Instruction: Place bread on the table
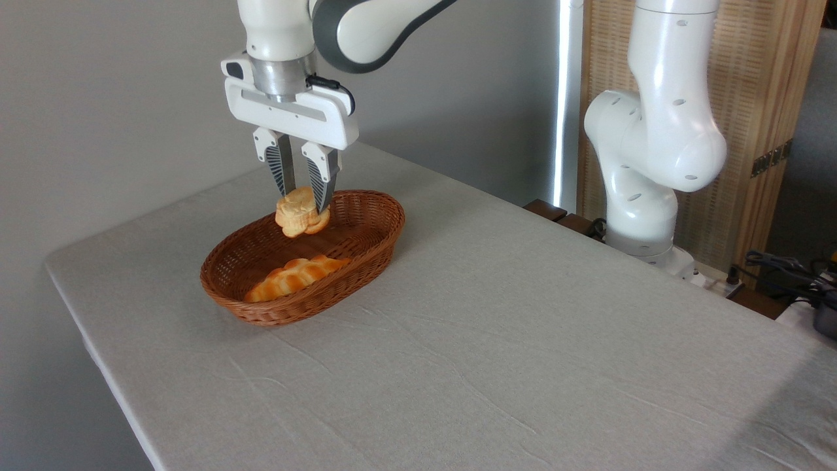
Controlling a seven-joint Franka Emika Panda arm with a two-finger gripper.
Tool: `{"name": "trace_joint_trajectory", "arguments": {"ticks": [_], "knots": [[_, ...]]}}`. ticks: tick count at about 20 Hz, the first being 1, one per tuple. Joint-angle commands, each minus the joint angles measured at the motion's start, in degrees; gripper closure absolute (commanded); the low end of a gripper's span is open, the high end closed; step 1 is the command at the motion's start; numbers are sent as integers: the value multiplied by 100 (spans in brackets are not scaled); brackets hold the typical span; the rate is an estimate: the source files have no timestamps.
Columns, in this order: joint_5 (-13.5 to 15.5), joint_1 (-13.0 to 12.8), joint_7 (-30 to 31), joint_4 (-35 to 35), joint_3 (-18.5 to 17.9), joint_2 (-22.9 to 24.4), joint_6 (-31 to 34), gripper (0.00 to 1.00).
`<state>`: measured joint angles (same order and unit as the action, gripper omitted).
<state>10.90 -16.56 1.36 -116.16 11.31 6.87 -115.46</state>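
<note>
The bread (297,214), a small pale-tan bun with a lobed top, hangs tilted in the air just above the far part of the wicker basket (261,311). My gripper (303,199) points straight down and is shut on the bun, one finger on each side of it. The table (497,340), covered in wrinkled grey-beige cloth, spreads out below and to the right.
An orange braided loaf (294,276) lies inside the basket near its front. The arm's white base (644,163) stands at the table's far right edge, with cables (785,268) beyond it. The table's left edge and rounded corner lie left of the basket.
</note>
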Motion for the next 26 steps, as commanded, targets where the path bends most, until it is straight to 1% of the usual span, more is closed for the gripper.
{"name": "trace_joint_trajectory", "arguments": {"ticks": [1, 4, 5, 6, 8, 9, 11, 14, 17, 22, 26], "knots": [[-96, 13, -723, 93, -523, 43, 112, 33], [-491, 22, -1058, 85, -910, 43, 112, 32], [-570, 100, -1189, 85, -990, 34, 112, 32], [-588, 240, -1356, 76, -1017, 25, 103, 31], [-597, 600, -1812, 50, -1017, -18, 103, 31], [-597, 715, -2050, 41, -1017, -71, 103, 29], [-597, 847, -2263, 41, -1026, -307, 103, 0], [-615, 874, -2298, 49, -1026, -546, 68, 0], [-615, 927, -2395, 41, -1034, -572, 24, 0], [-615, 927, -2439, 41, -1034, -695, 24, 0], [-624, 927, -2448, 49, -1026, -704, 15, 0]]}}
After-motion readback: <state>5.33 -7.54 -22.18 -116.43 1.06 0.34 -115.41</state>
